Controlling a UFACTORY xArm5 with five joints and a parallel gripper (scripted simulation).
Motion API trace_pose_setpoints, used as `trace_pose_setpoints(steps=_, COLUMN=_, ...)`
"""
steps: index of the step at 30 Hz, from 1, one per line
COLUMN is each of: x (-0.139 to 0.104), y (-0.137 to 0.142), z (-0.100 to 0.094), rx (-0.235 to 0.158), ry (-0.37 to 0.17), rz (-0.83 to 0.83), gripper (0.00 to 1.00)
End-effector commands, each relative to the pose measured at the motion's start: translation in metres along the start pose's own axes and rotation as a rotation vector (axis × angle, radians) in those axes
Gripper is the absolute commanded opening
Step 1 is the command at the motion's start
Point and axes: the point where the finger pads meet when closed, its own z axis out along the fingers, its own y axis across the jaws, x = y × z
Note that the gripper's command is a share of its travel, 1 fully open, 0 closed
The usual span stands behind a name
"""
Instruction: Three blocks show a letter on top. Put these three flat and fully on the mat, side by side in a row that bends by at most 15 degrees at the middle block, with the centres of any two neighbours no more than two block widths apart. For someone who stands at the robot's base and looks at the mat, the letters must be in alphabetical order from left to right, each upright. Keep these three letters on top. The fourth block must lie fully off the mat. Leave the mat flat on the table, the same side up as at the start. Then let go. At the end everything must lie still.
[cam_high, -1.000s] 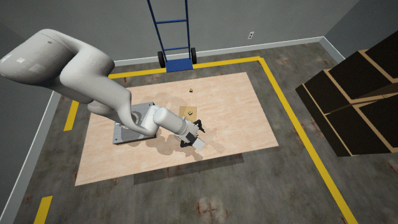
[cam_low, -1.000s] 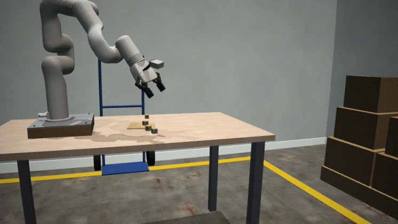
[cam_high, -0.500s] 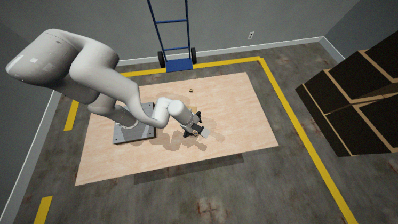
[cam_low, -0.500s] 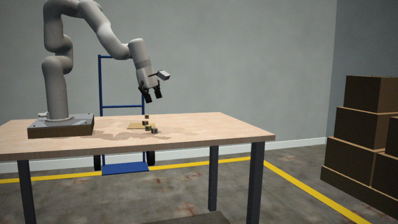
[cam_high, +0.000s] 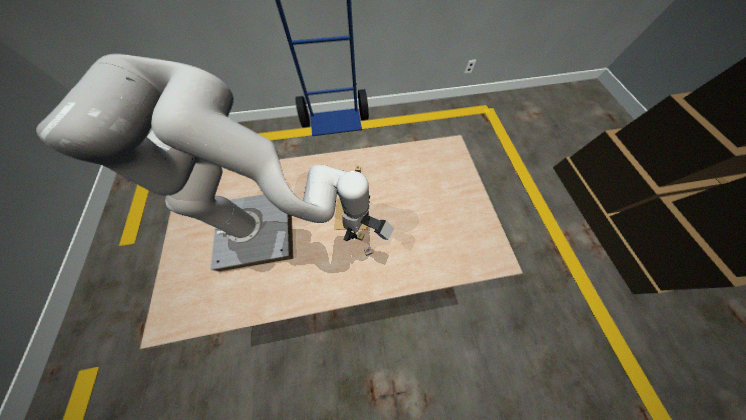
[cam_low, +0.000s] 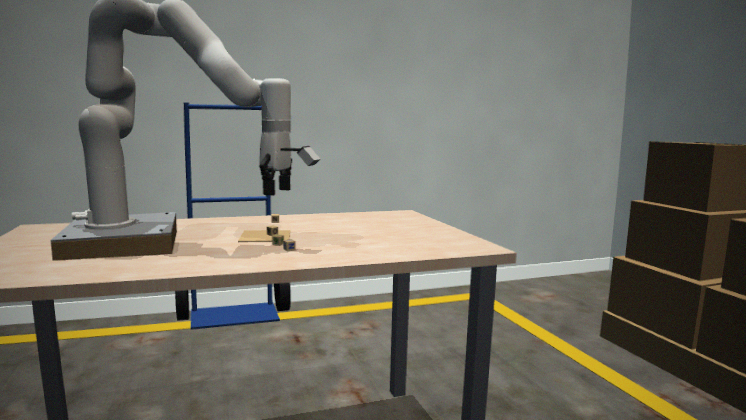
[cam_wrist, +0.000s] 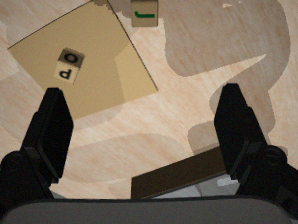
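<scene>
Top: gripper (cam_high: 354, 235) (cam_low: 276, 186) (cam_wrist: 142, 103) above the table; exterior: jaws empty, near fully open, over four blocks; wrist: one block (cam_low: 271, 230) (cam_wrist: 68, 65) on the mat (cam_low: 250, 236) (cam_wrist: 107, 65), probably light, rigid, best pinched by opposite sides.

The gripper (cam_high: 358, 224) (cam_low: 276, 189) (cam_wrist: 142, 103) has swung from its slant a second ago to point nearly straight down at the table, its fingertips lower in the exterior view. The wrist camera (cam_high: 386, 230) (cam_low: 309, 155) has tipped round with it — its body faces more downward now. From the top, the arm's last link (cam_high: 353, 194) (cam_low: 275, 101) hides the block on the mat, while one block (cam_high: 360, 236) beside the mat comes into sight.
</scene>
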Motion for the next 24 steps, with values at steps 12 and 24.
trace_pose_setpoints(steps=12, x=0.0, y=-0.001, z=-0.001, rx=-0.001, ry=-0.003, rz=-0.001, gripper=1.0)
trace_pose_setpoints(steps=24, x=-0.005, y=-0.012, z=0.004, rx=-0.002, ry=-0.003, rz=0.223, gripper=1.0)
